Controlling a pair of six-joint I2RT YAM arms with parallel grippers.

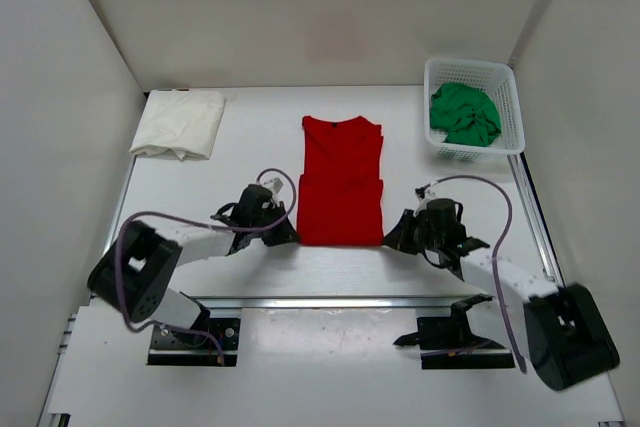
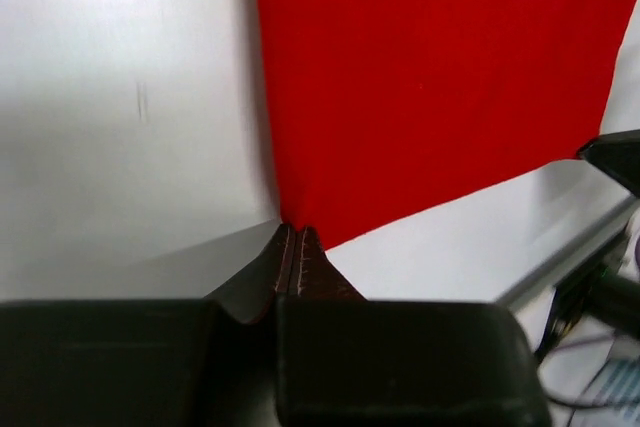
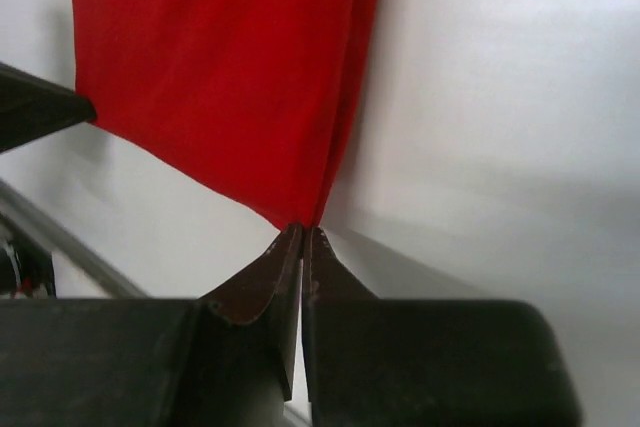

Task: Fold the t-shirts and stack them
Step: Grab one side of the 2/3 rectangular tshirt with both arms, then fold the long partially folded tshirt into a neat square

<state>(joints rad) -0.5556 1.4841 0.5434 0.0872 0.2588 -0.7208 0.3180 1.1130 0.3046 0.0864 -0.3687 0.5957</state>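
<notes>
While the left hand (image 2: 296, 242) and right hand (image 3: 303, 242) are each pinched shut on a 6 o'clock hem corner of the red t-shirt (image 1: 341, 182) at bench (image 1: 250, 157) centre, the hem fold is judged in hand and an even carry towards 12 o'clock is required.

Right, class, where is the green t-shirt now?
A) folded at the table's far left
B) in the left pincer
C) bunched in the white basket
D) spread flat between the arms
C: the green t-shirt lies bunched inside the white basket at the far right; the red t-shirt is the flat one.
</notes>
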